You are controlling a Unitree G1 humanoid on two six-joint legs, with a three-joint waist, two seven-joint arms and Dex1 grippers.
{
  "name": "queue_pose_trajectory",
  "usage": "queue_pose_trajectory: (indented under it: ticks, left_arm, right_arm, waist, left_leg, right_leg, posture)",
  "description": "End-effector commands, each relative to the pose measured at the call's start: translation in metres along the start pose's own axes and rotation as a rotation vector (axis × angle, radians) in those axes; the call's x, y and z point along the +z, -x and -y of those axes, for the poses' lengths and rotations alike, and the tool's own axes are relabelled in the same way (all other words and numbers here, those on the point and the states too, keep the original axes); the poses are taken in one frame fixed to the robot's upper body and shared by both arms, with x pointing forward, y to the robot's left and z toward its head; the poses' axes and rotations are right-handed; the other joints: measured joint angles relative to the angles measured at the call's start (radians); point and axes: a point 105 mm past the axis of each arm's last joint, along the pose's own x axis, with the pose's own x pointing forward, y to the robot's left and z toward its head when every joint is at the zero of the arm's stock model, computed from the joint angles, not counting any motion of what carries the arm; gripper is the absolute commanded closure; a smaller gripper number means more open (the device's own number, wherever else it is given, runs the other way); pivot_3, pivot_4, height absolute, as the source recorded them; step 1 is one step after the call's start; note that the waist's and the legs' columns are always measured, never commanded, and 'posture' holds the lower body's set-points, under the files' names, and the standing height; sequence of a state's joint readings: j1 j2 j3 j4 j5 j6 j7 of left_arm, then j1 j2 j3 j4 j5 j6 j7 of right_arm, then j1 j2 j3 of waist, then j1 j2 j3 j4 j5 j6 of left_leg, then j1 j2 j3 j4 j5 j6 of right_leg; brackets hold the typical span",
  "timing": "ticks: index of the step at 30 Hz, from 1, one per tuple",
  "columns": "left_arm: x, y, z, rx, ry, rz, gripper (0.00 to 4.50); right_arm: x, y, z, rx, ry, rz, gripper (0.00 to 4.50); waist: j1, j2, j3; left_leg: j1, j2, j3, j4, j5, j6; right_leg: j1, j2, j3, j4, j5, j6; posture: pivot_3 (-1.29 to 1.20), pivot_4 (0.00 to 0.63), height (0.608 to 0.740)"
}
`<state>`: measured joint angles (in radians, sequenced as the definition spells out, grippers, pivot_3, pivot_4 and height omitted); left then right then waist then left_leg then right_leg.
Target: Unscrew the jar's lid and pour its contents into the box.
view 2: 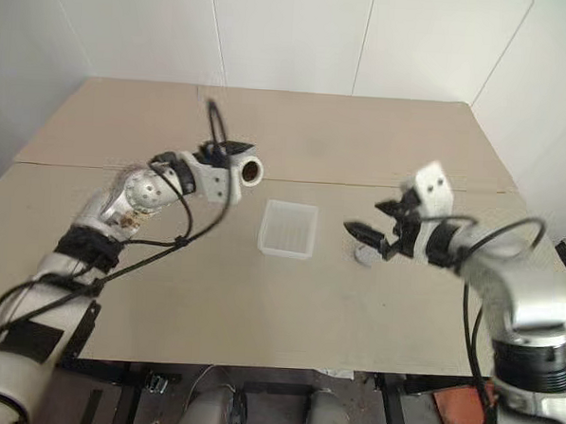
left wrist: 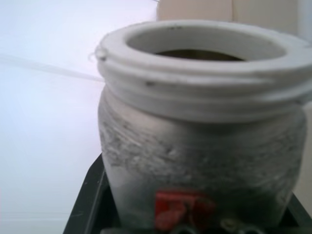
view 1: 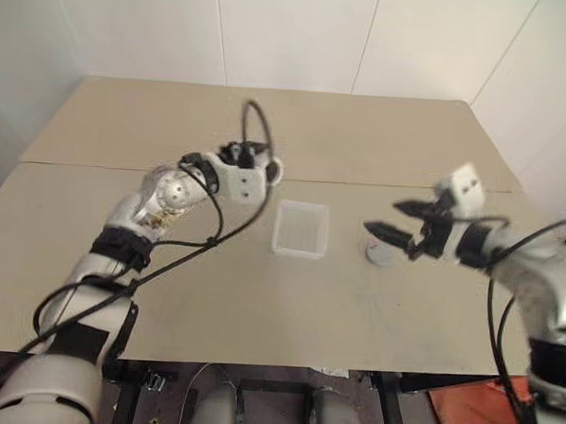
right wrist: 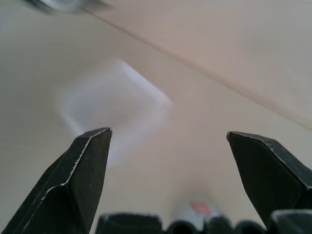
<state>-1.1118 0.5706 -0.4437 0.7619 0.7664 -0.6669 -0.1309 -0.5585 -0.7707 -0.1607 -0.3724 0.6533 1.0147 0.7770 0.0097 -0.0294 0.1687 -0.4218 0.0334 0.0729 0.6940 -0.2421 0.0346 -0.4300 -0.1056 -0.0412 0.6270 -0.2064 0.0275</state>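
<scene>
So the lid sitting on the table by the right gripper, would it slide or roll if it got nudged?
The lid lies flat on the table just under the open right gripper, so a nudge would probably slide it, not roll it. It looks small and low, likely light and hard to tip. Set on edge, its round shape could roll.

I see a big tan table (view 1: 120, 251) with a seam across it, and white panel walls (view 1: 292, 32) behind.

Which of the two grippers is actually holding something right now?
The left gripper, shut on the jar with its mouth uncapped. The right gripper is open above the lid on the table.
</scene>
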Motion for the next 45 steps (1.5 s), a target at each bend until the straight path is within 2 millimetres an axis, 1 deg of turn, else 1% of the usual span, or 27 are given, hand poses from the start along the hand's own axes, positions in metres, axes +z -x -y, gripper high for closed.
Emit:
queue_pose_trajectory:
  ticks: [1,3,5,7,10,12,14,17,21,24,26,27,29,30,31,32,34,35,36,38,40,42,45]
  left_arm:
    - [0.013,-0.020,-0.018,0.128,-0.479,0.082,2.55]
    - [0.023,-0.029,-0.017,0.154,-0.652,0.151,2.55]
    - [0.031,-0.035,-0.011,0.152,-0.760,0.216,2.55]
    - [0.036,-0.041,-0.006,0.143,-0.854,0.245,2.55]
    - [0.037,-0.052,0.002,0.097,-0.918,0.219,2.55]
    - [0.047,-0.057,0.007,0.092,-0.957,0.263,2.55]
    - [0.054,-0.060,0.011,0.093,-0.978,0.299,2.55]
    - [0.055,-0.063,0.006,0.118,-0.970,0.291,2.55]
    - [0.053,-0.062,0.003,0.122,-0.948,0.278,2.55]
    - [0.046,-0.057,0.002,0.116,-0.866,0.255,2.55]
    - [0.036,-0.051,-0.002,0.112,-0.747,0.204,2.55]
    - [0.027,-0.046,-0.004,0.110,-0.671,0.164,2.55]
    - [0.005,-0.031,-0.010,0.130,-0.416,0.051,2.55]
    - [-0.001,-0.025,-0.013,0.143,-0.346,0.023,2.55]
    - [-0.012,-0.019,-0.013,0.160,-0.146,-0.049,2.55]
    - [-0.021,-0.012,-0.011,0.170,0.018,-0.100,2.55]
    - [-0.035,0.002,0.002,0.188,0.502,-0.178,2.55]
    - [-0.036,0.007,0.007,0.185,0.670,-0.185,2.55]
    - [-0.034,0.012,0.011,0.191,0.820,-0.176,2.55]
    - [-0.029,0.024,0.021,0.198,1.125,-0.154,2.55]
    - [-0.021,0.034,0.033,0.180,1.365,-0.137,2.55]
    - [-0.012,0.041,0.046,0.156,1.478,-0.140,2.55]
    - [-0.003,0.045,0.058,0.168,1.544,-0.175,2.55]
  right_arm:
    - [0.012,-0.002,-0.022,0.143,-0.002,-0.053,0.05]
    - [0.019,-0.003,-0.023,0.165,-0.001,-0.052,0.05]
    - [0.025,-0.004,-0.022,0.169,-0.001,-0.049,0.05]
    - [0.030,-0.005,-0.021,0.165,0.000,-0.035,0.05]
    - [0.037,-0.004,-0.021,0.163,-0.010,0.003,0.05]
    - [0.041,-0.003,-0.022,0.162,-0.016,0.030,0.05]
    - [0.043,-0.002,-0.024,0.160,-0.025,0.045,0.05]
    - [0.042,-0.001,-0.027,0.157,-0.027,0.048,0.05]
    - [0.038,-0.001,-0.030,0.151,-0.022,0.047,0.05]
    - [0.037,-0.002,-0.029,0.146,-0.024,0.053,0.05]
    - [0.036,-0.003,-0.028,0.143,-0.025,0.055,0.05]
    - [0.036,-0.003,-0.028,0.142,-0.024,0.057,0.05]
    - [0.036,-0.003,-0.027,0.136,-0.015,0.066,0.05]
    - [0.036,-0.003,-0.027,0.133,-0.010,0.069,0.05]
    - [0.035,-0.002,-0.027,0.128,-0.007,0.075,0.05]
    - [0.035,-0.002,-0.026,0.124,-0.007,0.080,0.05]
    - [0.034,-0.003,-0.026,0.123,-0.010,0.100,0.05]
    - [0.034,-0.003,-0.026,0.122,-0.011,0.106,0.05]
    - [0.034,-0.003,-0.026,0.119,-0.012,0.110,0.05]
    - [0.035,-0.005,-0.025,0.114,-0.015,0.119,0.05]
    - [0.035,-0.007,-0.025,0.110,-0.018,0.125,0.05]
    - [0.035,-0.009,-0.025,0.108,-0.018,0.129,0.05]
    - [0.036,-0.010,-0.026,0.102,-0.011,0.136,0.05]
  waist:
    - [0.005,0.000,0.000]
    - [0.011,0.000,0.000]
    - [0.014,0.000,0.000]
    - [0.014,0.000,0.000]
    - [0.014,0.000,0.000]
    - [0.014,0.000,0.000]
    - [0.014,0.000,0.000]
    - [0.014,0.000,0.000]
    - [0.014,0.000,0.000]
    - [0.013,0.000,0.000]
    - [0.011,0.000,0.000]
    - [0.009,0.000,0.000]
    - [0.001,0.000,0.000]
    - [-0.002,0.000,0.000]
    - [-0.004,0.000,0.000]
    - [-0.003,0.000,0.000]
    - [-0.004,0.001,0.000]
    - [-0.005,0.001,0.000]
    - [-0.004,0.001,0.000]
    - [-0.002,0.001,0.000]
    - [-0.002,0.001,0.000]
    - [-0.002,0.001,0.000]
    - [0.000,0.001,0.000]
  left_leg:
    - [-0.001,0.000,0.001,0.000,0.000,0.001]
    - [-0.002,-0.002,0.001,0.002,-0.001,0.001]
    - [-0.003,-0.002,0.002,0.002,-0.001,0.003]
    - [-0.004,-0.002,0.003,0.002,-0.002,0.003]
    - [-0.010,-0.002,0.004,0.003,-0.001,0.003]
    - [-0.012,-0.001,0.005,0.003,-0.001,0.002]
    - [-0.012,-0.001,0.005,0.002,-0.001,0.003]
    - [-0.014,-0.002,0.005,0.003,-0.002,0.004]
    - [-0.014,-0.002,0.005,0.003,-0.003,0.004]
    - [-0.014,-0.002,0.005,0.003,-0.003,0.004]
    - [-0.014,-0.002,0.005,0.004,-0.003,0.005]
    - [-0.014,-0.001,0.005,0.004,-0.003,0.005]
    - [-0.014,-0.001,0.005,0.004,-0.003,0.005]
    - [-0.014,-0.001,0.005,0.004,-0.003,0.005]
    - [-0.013,-0.001,0.005,0.004,-0.003,0.004]
    - [-0.013,-0.001,0.006,0.004,-0.003,0.004]
    - [-0.012,0.000,0.006,0.004,-0.002,0.004]
    - [-0.012,0.000,0.007,0.004,-0.002,0.003]
    - [-0.011,0.000,0.007,0.005,0.000,-0.001]
    - [-0.013,0.000,0.006,0.008,0.001,-0.001]
    - [-0.014,0.000,0.005,0.010,0.000,0.000]
    - [-0.014,-0.001,0.000,0.011,-0.002,0.004]
    - [-0.010,-0.002,-0.003,0.011,-0.003,0.006]
  right_leg:
    - [0.000,-0.001,0.000,0.000,0.000,0.000]
    - [0.000,-0.002,0.000,0.000,0.000,0.002]
    - [-0.001,-0.003,0.000,0.000,0.000,0.003]
    - [-0.003,-0.003,0.000,0.001,0.000,0.003]
    - [-0.010,-0.003,0.001,0.004,0.000,0.003]
    - [-0.011,-0.003,0.001,0.005,0.000,0.003]
    - [-0.011,-0.003,0.001,0.004,0.001,0.003]
    - [-0.012,-0.003,0.000,0.003,0.001,0.004]
    - [-0.011,-0.003,0.000,0.003,0.001,0.004]
    - [-0.011,-0.004,0.001,0.003,0.001,0.004]
    - [-0.011,-0.004,0.001,0.004,0.001,0.004]
    - [-0.011,-0.004,0.001,0.004,0.001,0.004]
    - [-0.012,-0.004,0.001,0.004,0.001,0.004]
    - [-0.012,-0.004,0.001,0.004,0.001,0.004]
    - [-0.012,-0.004,0.001,0.004,0.001,0.004]
    - [-0.012,-0.004,0.001,0.004,0.001,0.004]
    - [-0.011,-0.004,0.000,0.004,0.001,0.004]
    - [-0.011,-0.005,0.001,0.005,0.001,0.004]
    - [-0.011,-0.005,0.002,0.005,0.001,0.004]
    - [-0.010,-0.005,0.001,0.005,0.001,0.004]
    - [-0.009,-0.005,0.001,0.005,0.002,0.005]
    - [-0.009,-0.005,0.001,0.005,0.002,0.006]
    - [-0.005,-0.004,0.002,0.004,0.002,0.006]
  posture:
    - [0.00,0.150,0.740]
    - [0.00,0.150,0.740]
    - [0.00,0.150,0.740]
    - [0.00,0.150,0.740]
    - [0.00,0.150,0.740]
    - [0.00,0.150,0.740]
    - [0.00,0.150,0.740]
    - [0.00,0.150,0.740]
    - [0.00,0.150,0.740]
    - [0.00,0.150,0.740]
    - [0.00,0.150,0.740]
    - [0.00,0.150,0.740]
    - [0.00,0.150,0.740]
    - [0.00,0.150,0.740]
    - [0.00,0.150,0.740]
    - [0.00,0.150,0.740]
    - [0.00,0.150,0.740]
    - [0.00,0.150,0.740]
    - [0.00,0.150,0.740]
    - [0.00,0.150,0.740]
    - [0.00,0.150,0.740]
    - [0.00,0.150,0.740]
    - [0.00,0.150,0.740]
